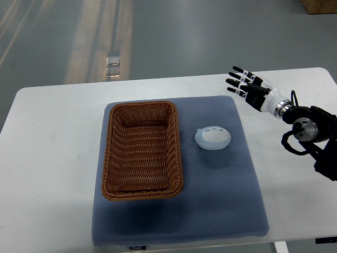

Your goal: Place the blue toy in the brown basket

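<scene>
A pale blue rounded toy [212, 138] lies on the blue-grey mat [221, 200], just right of the brown wicker basket [141, 150]. The basket holds nothing that I can see. My right hand [247, 85] hovers over the white table at the mat's far right corner, up and to the right of the toy and well apart from it. Its fingers are stretched out and spread, holding nothing. The right arm comes in from the right edge. No left arm shows.
The white table [52, 158] carries the mat, with bare surface on both sides. A small clear box [113, 64] sits on the grey floor beyond the table's far edge. A brown carton corner [320, 5] shows at the top right.
</scene>
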Robot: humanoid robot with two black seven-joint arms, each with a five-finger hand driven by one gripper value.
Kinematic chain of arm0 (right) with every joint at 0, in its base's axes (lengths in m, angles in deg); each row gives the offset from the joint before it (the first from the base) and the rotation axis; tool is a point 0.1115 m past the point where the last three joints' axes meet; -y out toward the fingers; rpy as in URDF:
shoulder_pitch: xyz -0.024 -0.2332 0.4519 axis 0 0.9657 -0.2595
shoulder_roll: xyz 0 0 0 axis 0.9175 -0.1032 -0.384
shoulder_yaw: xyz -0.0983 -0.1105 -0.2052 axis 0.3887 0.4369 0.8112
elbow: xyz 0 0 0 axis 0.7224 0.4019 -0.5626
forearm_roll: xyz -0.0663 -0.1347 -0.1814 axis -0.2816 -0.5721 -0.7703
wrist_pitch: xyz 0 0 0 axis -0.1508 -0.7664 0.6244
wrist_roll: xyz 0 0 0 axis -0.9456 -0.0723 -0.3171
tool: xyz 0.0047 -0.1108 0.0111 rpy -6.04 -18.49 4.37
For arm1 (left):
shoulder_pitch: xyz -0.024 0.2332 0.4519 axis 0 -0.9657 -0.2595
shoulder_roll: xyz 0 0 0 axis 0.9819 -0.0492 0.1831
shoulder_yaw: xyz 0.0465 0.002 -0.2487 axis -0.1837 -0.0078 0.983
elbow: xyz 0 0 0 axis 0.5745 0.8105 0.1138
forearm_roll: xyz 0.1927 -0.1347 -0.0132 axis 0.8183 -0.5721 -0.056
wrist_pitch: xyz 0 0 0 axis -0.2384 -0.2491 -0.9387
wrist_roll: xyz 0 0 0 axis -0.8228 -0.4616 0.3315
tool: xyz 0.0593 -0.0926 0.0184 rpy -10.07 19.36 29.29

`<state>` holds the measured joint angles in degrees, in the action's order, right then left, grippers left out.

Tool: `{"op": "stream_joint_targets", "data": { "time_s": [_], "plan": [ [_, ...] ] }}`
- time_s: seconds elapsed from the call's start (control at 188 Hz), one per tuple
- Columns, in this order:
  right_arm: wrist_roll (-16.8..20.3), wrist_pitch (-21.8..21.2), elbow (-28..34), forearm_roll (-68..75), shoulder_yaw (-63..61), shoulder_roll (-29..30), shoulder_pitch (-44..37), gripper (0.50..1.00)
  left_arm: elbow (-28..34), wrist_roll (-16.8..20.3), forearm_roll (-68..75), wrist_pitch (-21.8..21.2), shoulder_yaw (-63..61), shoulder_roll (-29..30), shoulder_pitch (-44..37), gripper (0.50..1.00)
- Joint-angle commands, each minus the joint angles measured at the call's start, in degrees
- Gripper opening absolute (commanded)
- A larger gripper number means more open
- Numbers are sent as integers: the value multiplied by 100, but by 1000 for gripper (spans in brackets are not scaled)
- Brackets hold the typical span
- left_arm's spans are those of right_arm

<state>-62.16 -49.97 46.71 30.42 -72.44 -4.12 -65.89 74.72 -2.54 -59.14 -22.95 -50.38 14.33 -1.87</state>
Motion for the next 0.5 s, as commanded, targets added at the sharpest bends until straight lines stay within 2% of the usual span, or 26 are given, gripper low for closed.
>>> {"op": "stream_joint_targets", "data": {
  "time_s": [0.0,0.495],
  "plan": [
    [0,-5,20,-222,2,-2,-9,909,0,0,0,0,0,0,0,1000],
    [0,-84,37,-662,28,-2,-132,909,8,0,0,0,0,0,-18,1000]
  ]
}}
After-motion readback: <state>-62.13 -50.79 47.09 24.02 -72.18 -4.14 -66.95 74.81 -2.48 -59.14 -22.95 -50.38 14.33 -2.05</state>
